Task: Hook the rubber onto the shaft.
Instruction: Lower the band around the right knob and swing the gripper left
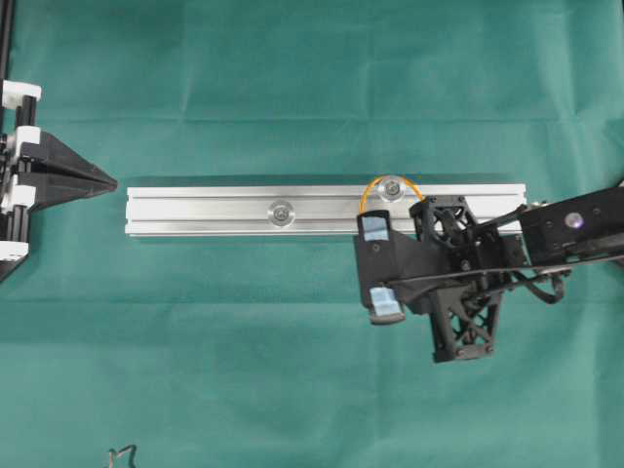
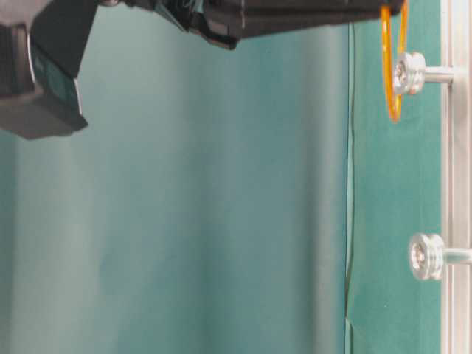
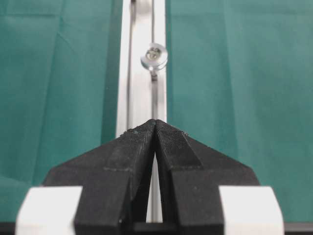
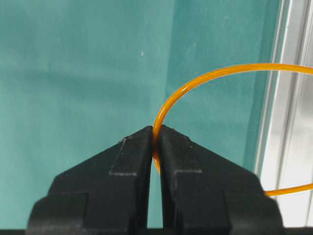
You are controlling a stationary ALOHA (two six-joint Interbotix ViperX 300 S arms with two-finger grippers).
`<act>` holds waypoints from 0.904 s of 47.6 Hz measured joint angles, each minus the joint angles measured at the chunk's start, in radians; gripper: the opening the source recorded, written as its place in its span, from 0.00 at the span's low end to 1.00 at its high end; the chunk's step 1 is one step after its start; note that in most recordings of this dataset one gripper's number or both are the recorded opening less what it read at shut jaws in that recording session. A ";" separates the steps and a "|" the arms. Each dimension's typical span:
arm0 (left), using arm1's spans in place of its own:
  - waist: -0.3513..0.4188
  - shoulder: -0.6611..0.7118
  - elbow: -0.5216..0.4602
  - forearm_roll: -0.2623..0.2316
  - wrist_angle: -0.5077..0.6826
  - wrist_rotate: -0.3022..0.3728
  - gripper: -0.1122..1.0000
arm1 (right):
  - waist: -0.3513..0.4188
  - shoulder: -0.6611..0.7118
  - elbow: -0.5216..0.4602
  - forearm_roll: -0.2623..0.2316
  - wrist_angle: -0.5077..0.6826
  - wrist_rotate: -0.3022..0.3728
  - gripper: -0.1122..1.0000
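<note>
The rubber (image 4: 195,81), a thin orange loop, is pinched at its near edge by my shut right gripper (image 4: 155,128). From above, the rubber (image 1: 388,179) arcs round the right shaft (image 1: 393,190) on the silver rail (image 1: 195,210), with my right gripper (image 1: 426,207) just in front of it. In the table-level view the rubber (image 2: 386,51) hangs level with that shaft's head (image 2: 408,72); I cannot tell whether it has caught. My left gripper (image 1: 109,182) is shut and empty off the rail's left end, its tips (image 3: 155,122) pointing along the rail (image 3: 142,73).
A second shaft (image 1: 281,211) stands further left on the rail, also seen as the lower shaft (image 2: 424,256) and the shaft ahead of the left gripper (image 3: 154,55). Green cloth (image 1: 292,370) covers the table. A bit of black wire (image 1: 122,454) lies at the front left.
</note>
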 measured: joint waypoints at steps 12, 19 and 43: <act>-0.002 0.000 0.000 0.002 0.000 0.000 0.10 | 0.000 0.025 -0.018 0.000 -0.006 0.175 0.16; 0.000 0.000 0.000 0.002 0.000 0.000 0.10 | 0.000 0.025 -0.018 0.000 -0.011 0.273 0.16; -0.002 0.000 0.000 0.002 -0.002 0.000 0.10 | -0.003 0.028 -0.018 0.000 -0.018 0.545 0.16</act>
